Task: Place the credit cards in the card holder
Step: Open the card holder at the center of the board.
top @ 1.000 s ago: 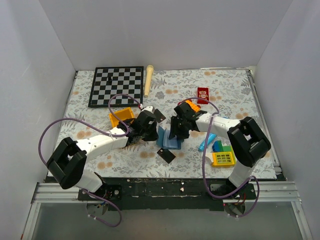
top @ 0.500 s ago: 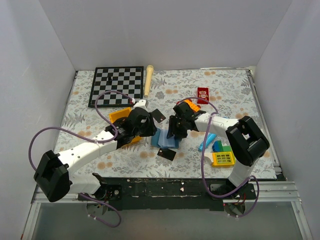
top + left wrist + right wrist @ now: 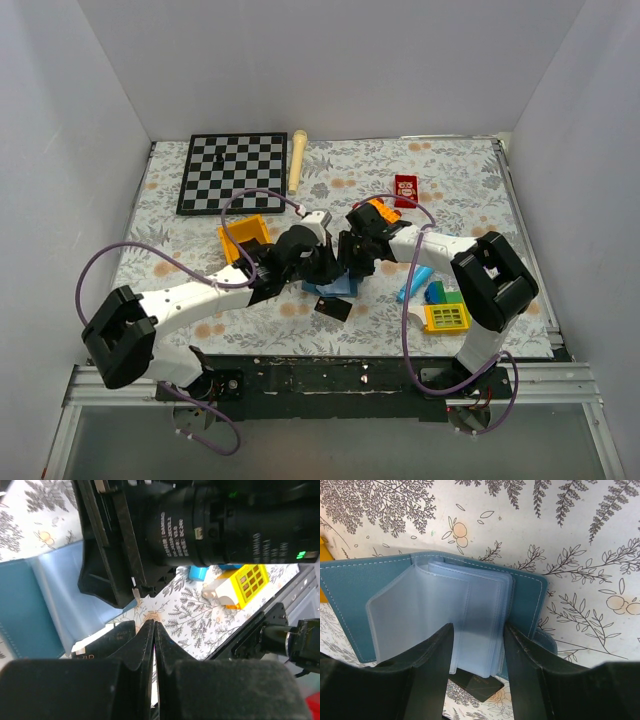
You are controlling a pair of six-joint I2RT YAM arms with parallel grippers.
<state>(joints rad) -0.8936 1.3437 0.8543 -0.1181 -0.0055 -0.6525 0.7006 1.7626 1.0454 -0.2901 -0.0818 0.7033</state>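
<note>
The slate-blue card holder (image 3: 336, 287) lies open on the flowered cloth, its clear sleeves (image 3: 420, 620) fanned up. My right gripper (image 3: 352, 262) (image 3: 477, 628) is open, one finger on each side of the sleeve stack's right part. My left gripper (image 3: 324, 268) (image 3: 154, 625) is shut well above the holder, and nothing shows between its jaws. One black credit card (image 3: 333, 308) (image 3: 475, 686) (image 3: 102, 639) lies flat on the cloth just in front of the holder.
The right arm's black wrist (image 3: 200, 530) sits close beside my left gripper. An orange tray (image 3: 243, 238) sits left of the holder. A blue tube (image 3: 415, 283), green block (image 3: 445, 293) and yellow toy (image 3: 447, 317) are at the right. A chessboard (image 3: 232, 172), wooden stick (image 3: 297, 160) and red box (image 3: 405, 188) stand farther back.
My left gripper swung right and up over the holder, opening briefly and shutting again. The black card that lay behind the holder earlier no longer shows from above. The right gripper stayed put.
</note>
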